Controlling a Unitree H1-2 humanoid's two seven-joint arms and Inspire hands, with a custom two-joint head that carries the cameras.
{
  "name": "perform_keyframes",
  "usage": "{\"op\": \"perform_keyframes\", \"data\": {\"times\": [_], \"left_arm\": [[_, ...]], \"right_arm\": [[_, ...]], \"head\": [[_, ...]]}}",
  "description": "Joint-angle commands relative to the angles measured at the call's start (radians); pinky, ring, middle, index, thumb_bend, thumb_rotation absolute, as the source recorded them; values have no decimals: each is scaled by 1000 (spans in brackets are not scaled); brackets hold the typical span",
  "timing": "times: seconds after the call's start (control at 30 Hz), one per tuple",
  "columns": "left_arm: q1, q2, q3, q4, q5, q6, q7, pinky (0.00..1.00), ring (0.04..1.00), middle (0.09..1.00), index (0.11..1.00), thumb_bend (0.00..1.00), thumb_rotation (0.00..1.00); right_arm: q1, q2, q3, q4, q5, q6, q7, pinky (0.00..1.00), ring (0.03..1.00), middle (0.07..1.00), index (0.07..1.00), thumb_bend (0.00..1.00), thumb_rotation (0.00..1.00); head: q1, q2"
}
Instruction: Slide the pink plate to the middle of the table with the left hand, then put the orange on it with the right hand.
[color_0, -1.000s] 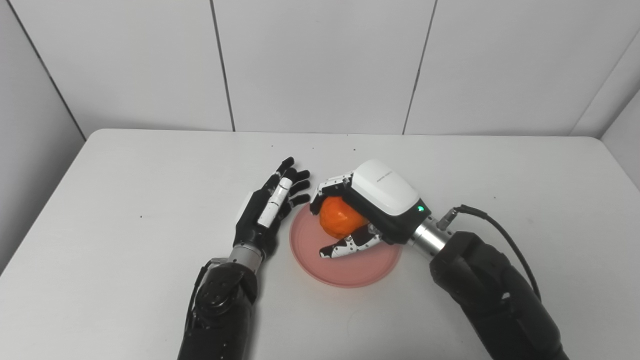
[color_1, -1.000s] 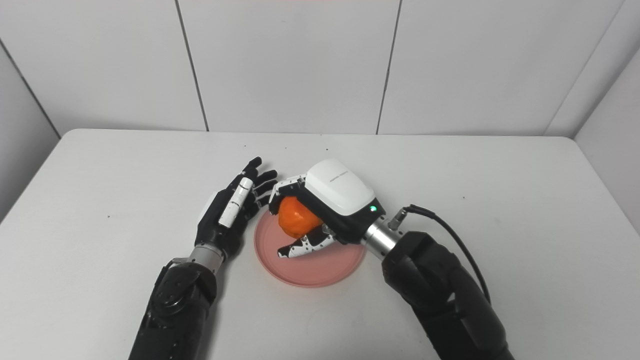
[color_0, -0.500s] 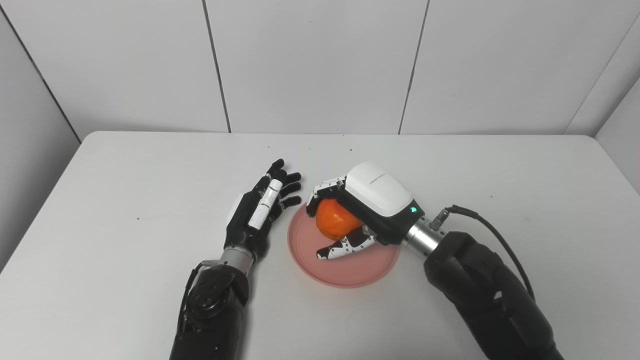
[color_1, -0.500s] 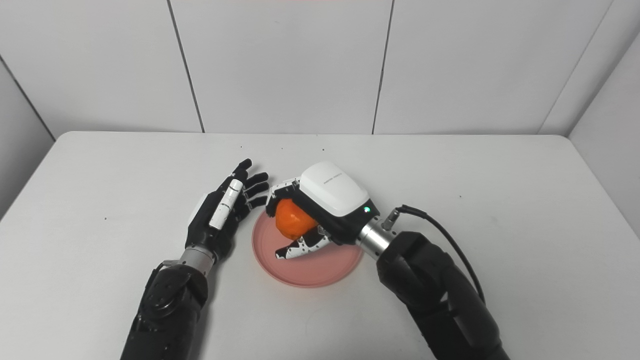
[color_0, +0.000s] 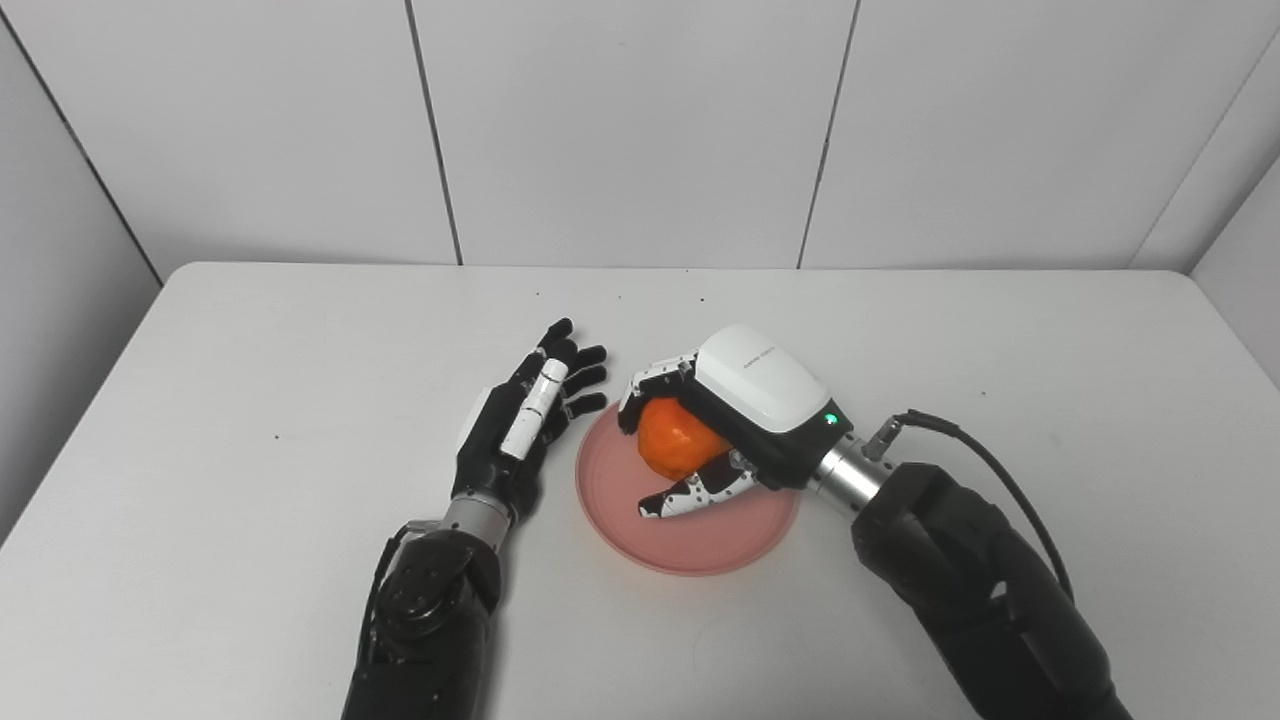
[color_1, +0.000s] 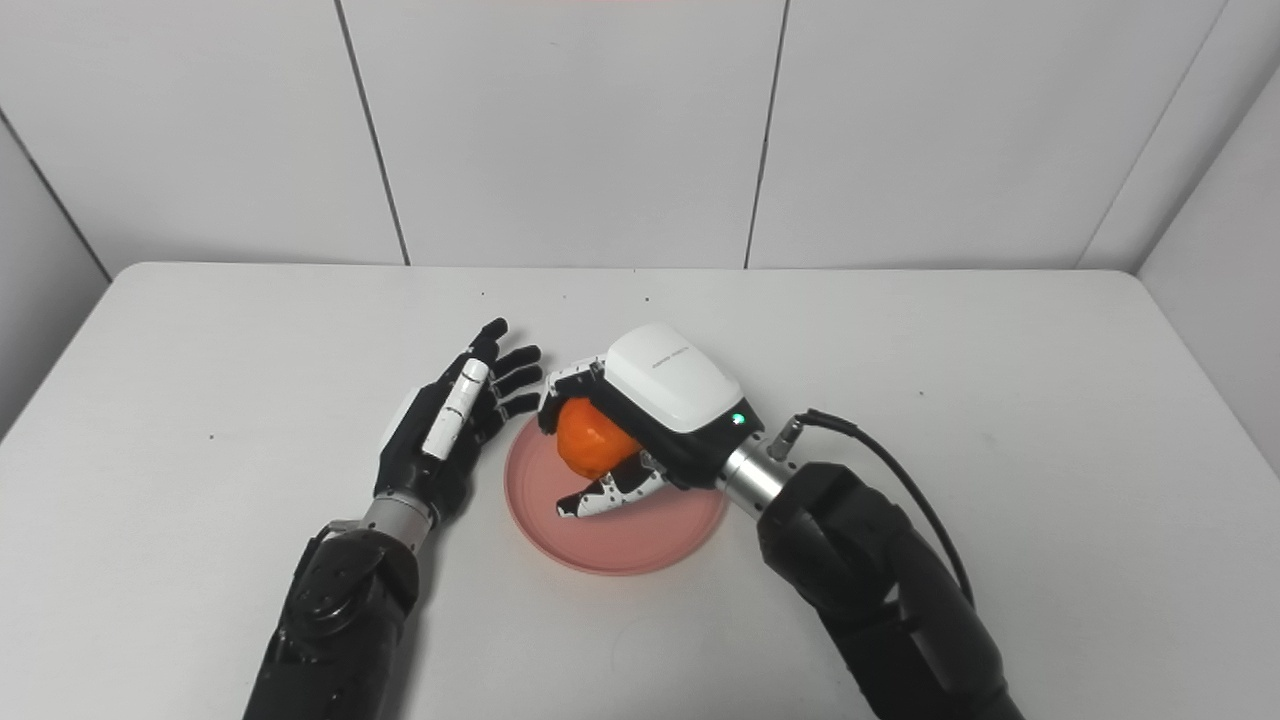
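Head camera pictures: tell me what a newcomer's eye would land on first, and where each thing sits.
The bright orange stands out first, clasped in the right hand over the far left part of the pink plate near the middle of the white table. Next comes the black left hand, fingers spread and holding nothing, just beside the plate's left rim.

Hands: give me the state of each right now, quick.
Left hand: open, holding nothing, beside the pink plate.
Right hand: shut on the orange, over the plate.
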Motion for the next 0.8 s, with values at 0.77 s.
{"op": "perform_keyframes", "data": {"times": [0.77], "left_arm": [[-24, -24, -1, -29, -10, -2, -4, 762, 818, 800, 885, 751, 693]], "right_arm": [[-15, -23, 9, 57, -40, -26, -92, 340, 410, 516, 491, 487, 170]], "head": [[16, 4]]}}
